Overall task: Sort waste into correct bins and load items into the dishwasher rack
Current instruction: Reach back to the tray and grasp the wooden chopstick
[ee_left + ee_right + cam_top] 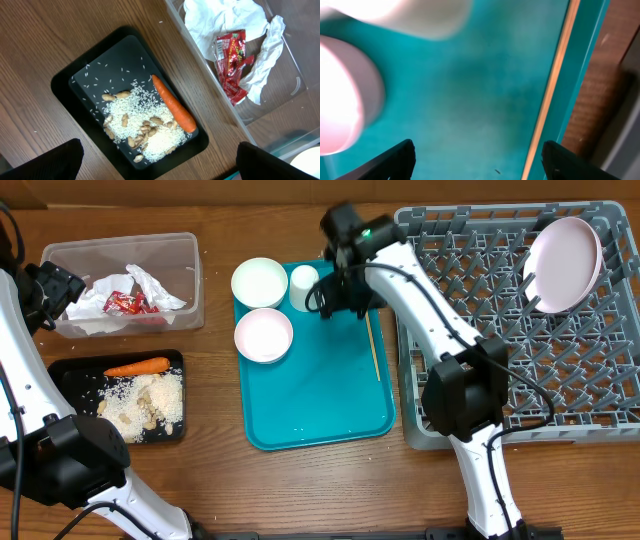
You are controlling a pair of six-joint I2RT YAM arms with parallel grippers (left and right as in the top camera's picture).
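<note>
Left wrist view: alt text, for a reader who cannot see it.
A shallow black tray on the wooden table holds an orange carrot, rice and nuts; beside it, a clear tub holds crumpled white napkins and a red wrapper. The open left gripper hangs above.

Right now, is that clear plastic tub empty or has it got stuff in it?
Not empty: the clear tub holds crumpled white napkins and a red wrapper.

Bench (210, 480): dark brown wood, matte with a slight sheen, grain running left-right in overhead. Lighter tan band (180, 192) along the far edge. Light is even and from above, with short, soft shadows. Same wood in the left wrist view; blurred in the right one.
</note>
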